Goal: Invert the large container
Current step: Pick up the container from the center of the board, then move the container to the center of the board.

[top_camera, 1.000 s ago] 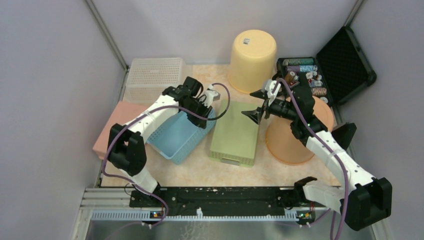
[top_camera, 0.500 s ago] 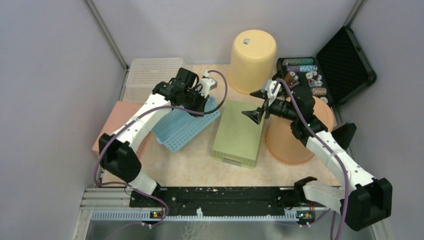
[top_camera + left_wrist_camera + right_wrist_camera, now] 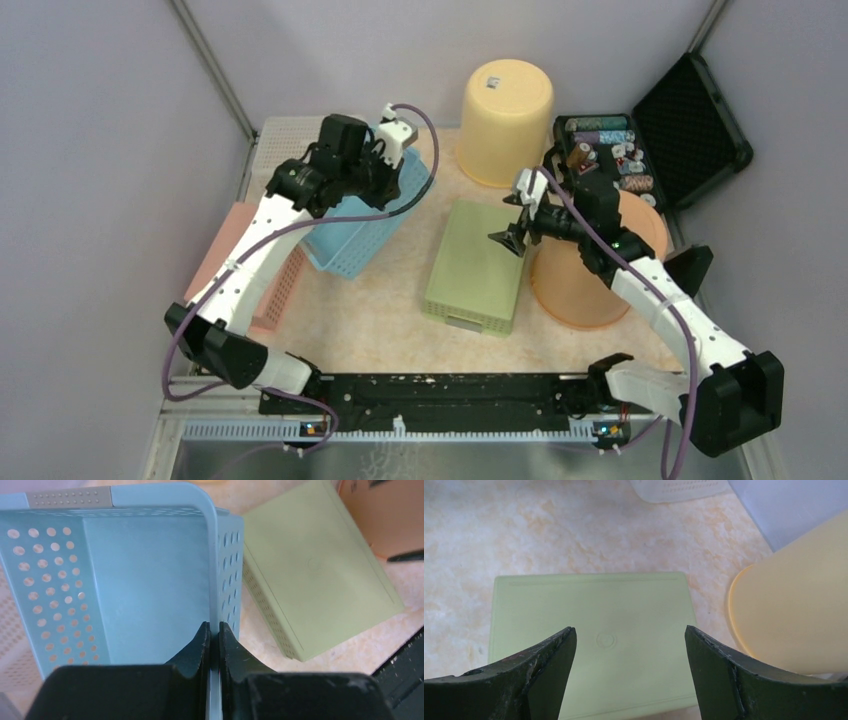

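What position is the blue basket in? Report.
Tipped, not yet upside down: the blue basket stands steeply on edge, its rim pinched by the left end effector.

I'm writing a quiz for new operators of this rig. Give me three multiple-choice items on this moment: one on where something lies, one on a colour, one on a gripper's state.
1. Where does the green container lie? A) between the blue basket and the orange bucket; B) held up in a gripper; C) inside the blue basket.
2. What colour is the basket that the left gripper holds? A) pink; B) blue; C) white.
3. How does the right gripper stand? A) shut on the green container; B) shut on the orange bucket; C) open above the green container.
Key: 1 A, the top view shows it lying between the two; 2 B, the left wrist view shows the jaws pinching the blue rim; 3 C, the right wrist view shows a wide gap over the green base.
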